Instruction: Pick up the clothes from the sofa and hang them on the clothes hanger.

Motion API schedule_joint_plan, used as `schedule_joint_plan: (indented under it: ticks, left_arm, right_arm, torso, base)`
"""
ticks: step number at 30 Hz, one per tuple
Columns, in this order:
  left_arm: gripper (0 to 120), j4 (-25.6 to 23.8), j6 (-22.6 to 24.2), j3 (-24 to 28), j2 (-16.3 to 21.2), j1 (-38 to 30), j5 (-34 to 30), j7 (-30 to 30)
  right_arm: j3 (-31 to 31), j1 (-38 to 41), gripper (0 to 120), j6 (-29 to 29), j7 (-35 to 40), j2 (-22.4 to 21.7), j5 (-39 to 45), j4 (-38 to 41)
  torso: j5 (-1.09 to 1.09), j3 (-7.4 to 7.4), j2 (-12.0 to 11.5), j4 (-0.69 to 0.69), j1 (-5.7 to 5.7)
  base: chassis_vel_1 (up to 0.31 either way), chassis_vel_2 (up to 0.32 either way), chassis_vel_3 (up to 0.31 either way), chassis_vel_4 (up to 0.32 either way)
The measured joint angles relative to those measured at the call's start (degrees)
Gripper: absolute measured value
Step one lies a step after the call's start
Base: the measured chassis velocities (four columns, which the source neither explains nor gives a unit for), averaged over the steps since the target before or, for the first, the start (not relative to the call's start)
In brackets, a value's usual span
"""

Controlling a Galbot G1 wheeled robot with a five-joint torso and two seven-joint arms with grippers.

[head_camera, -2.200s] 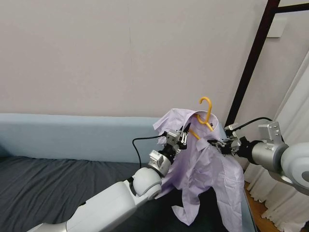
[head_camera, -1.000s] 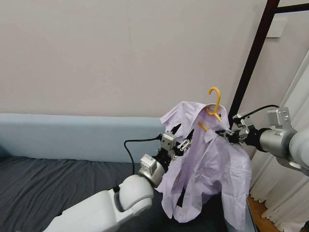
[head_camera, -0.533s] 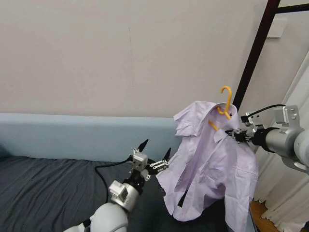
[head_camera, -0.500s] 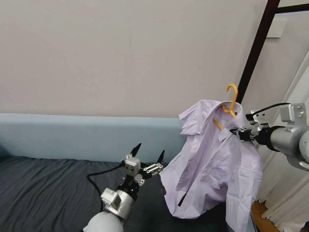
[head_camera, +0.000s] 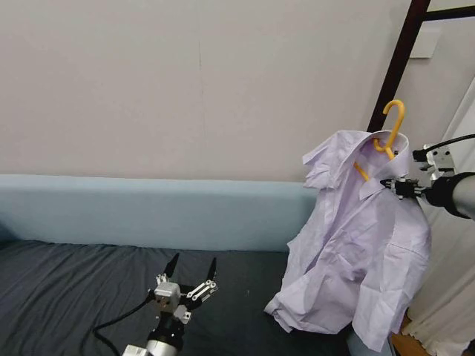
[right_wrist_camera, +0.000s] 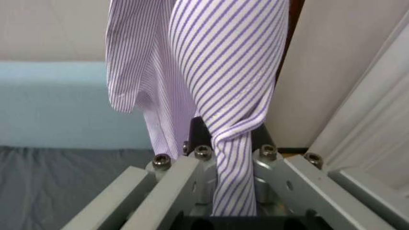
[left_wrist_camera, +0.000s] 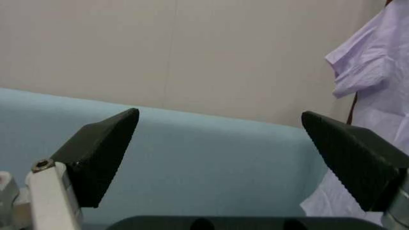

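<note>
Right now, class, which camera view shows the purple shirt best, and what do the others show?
Head view: the whole shirt hangs on the yellow hanger, held by the right gripper. The right wrist view shows striped cloth between its jaws; the left wrist view catches one edge past the left gripper.

Bar of the yellow hanger (head_camera: 399, 124) under the shirt (head_camera: 371, 245); rack post (head_camera: 397, 67) cut at 1 o'clock, right arm (head_camera: 456, 194) at 3 o'clock.

Sofa (head_camera: 148, 241) against plain wall — pale blue backrest (head_camera: 111, 211) behind, dark grey seat (head_camera: 67, 289) in front — seat fabric faintly creased
</note>
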Motion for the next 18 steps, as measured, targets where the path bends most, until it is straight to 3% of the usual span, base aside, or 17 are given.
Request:
schedule_joint_plan:
  ticks: [3,6,9,18]
  left_arm:
    - [100,-1.6,-2.2,-0.7,-4.6,5.3,4.4,1.1]
    - [100,-1.6,-3.1,-0.6,-5.9,6.9,5.5,1.3]
    - [100,0.4,-5.4,-0.1,-7.7,9.1,6.6,1.5]
    - [100,1.0,-6.0,-0.5,-8.0,9.1,6.6,1.5]
  right_arm:
    - [3.5,0.1,3,0.0,0.3,-1.4,1.5,-1.4]
    - [4.6,-0.6,3,0.0,0.3,-1.2,1.2,-2.1]
    - [6.0,-3.6,3,-0.1,-0.5,1.2,-7.9,-4.8]
    - [5.1,-7.8,3,-0.2,-7.5,4.1,-26.0,-11.8]
  torso:
    - [0.00,0.00,0.0,-0.01,0.00]
    - [0.01,0.00,0.0,0.01,0.00]
    - [0.01,0.01,0.0,0.01,0.00]
    - [0.01,0.02,0.0,0.02,0.01]
  base:
    - [0.000,0.000,0.000,0.000]
    - [0.000,0.000,0.000,0.000]
    - [0.000,0.000,0.000,0.000]
    - [0.000,0.000,0.000,0.000]
